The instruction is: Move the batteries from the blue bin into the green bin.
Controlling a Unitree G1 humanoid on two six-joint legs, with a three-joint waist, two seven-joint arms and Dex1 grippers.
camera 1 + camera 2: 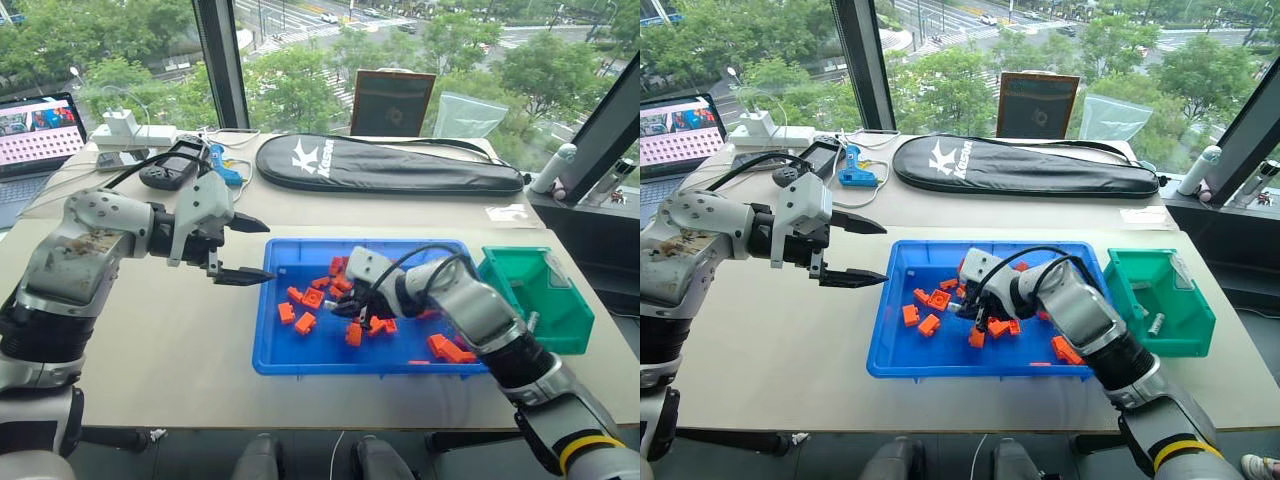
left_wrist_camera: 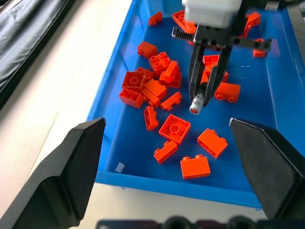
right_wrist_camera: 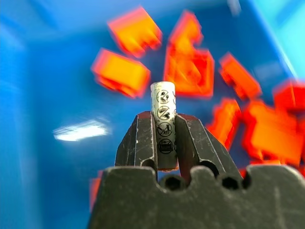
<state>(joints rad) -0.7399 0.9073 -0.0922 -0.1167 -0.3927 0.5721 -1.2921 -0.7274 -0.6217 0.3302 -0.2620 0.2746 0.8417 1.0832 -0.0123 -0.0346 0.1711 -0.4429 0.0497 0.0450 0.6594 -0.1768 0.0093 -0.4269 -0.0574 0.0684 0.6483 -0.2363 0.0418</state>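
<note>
A silvery battery point(image 3: 163, 119) stands between the fingers of my right gripper point(image 3: 162, 131), which is shut on it. The pair hangs just above the floor of the blue bin point(image 1: 300, 352), over the orange bricks point(image 1: 315, 298) near the bin's middle. From the left wrist view the battery point(image 2: 197, 102) pokes out below the right gripper point(image 2: 204, 90). My left gripper point(image 1: 268, 250) is open and empty, hovering over the blue bin's left rim. The green bin point(image 1: 1160, 300) sits just right of the blue bin, with small silvery cylinders point(image 1: 1156, 323) lying inside it.
A black racket case point(image 1: 380, 165) lies across the back of the table. A laptop point(image 1: 35, 130), a white power adapter point(image 1: 125, 128) and a blue tool point(image 1: 225, 165) are at the back left. The table's front edge runs close below the blue bin.
</note>
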